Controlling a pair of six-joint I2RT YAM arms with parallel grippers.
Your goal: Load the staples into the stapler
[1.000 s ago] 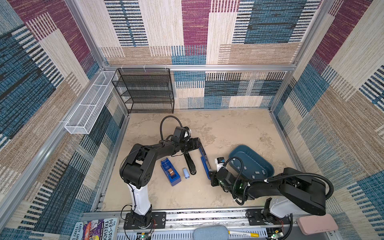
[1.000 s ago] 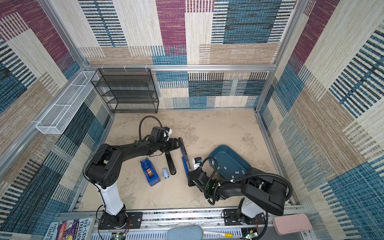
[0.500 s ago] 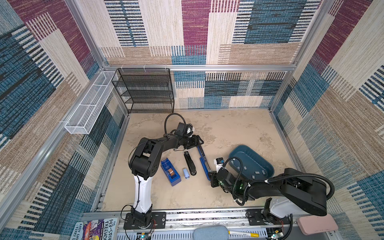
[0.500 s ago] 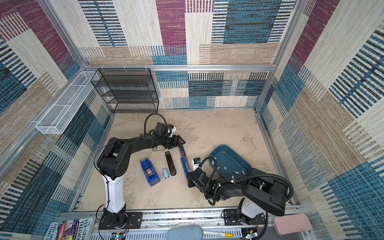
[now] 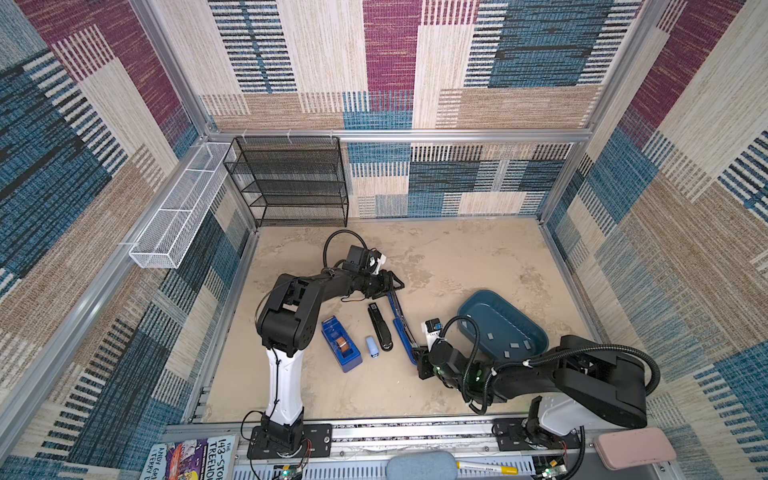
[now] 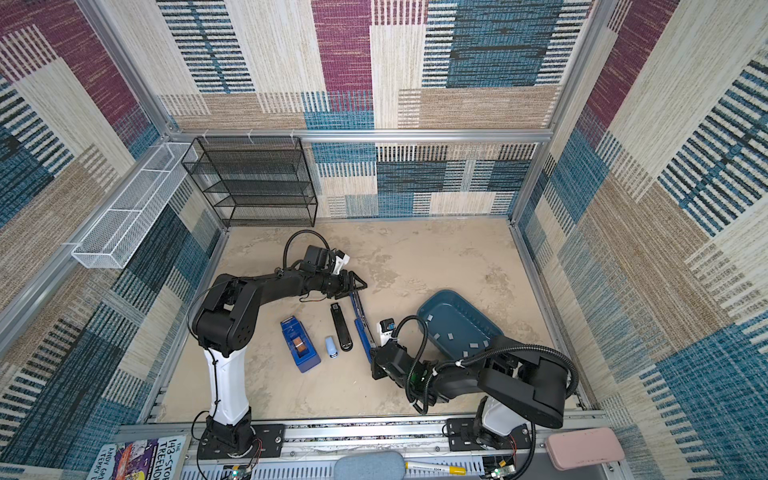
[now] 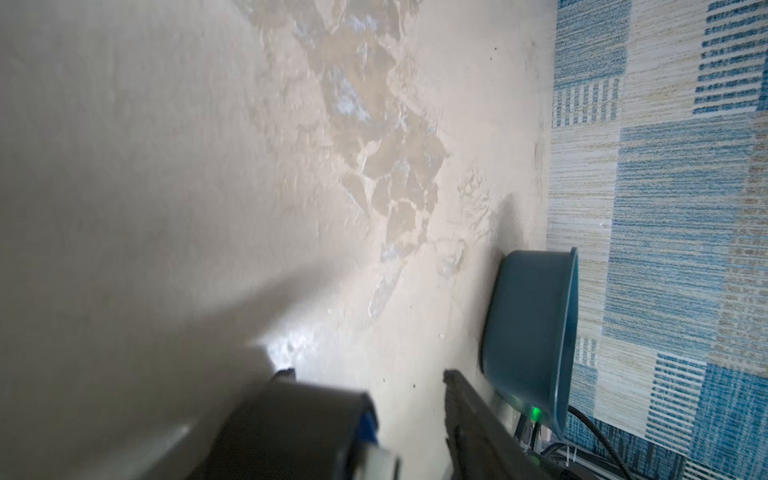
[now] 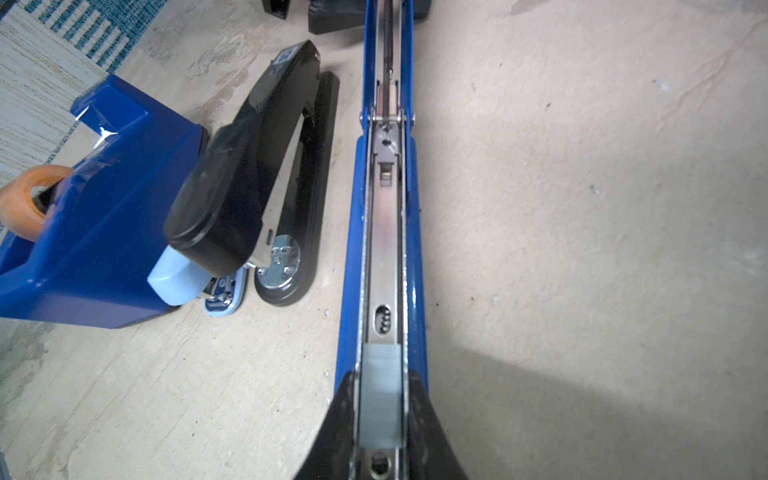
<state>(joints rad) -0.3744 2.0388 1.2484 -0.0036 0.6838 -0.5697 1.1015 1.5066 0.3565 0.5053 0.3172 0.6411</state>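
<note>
One light-grey metal staple strip (image 8: pixel 380 395) sits in the near end of the long blue stapler (image 5: pixel 400 328), which lies opened flat on the desk (image 5: pixel 457 257). Spare strips (image 5: pixel 514 344) are in the teal plastic tray (image 5: pixel 494 316) on the right. Right tool (image 5: pixel 419 360) clamps the stapler's near end. Left tool (image 5: pixel 394 286) is part-open around the far arm, with no firm hold. Risk: the arm slips on closing, or the strip sits crooked and jams.

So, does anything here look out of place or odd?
The blue stapler lies swung fully open on the table, a staple strip sitting in its bare metal channel, the right gripper closed around it. More strips lie scattered loose in the teal tray. Nothing looks broken.
</note>
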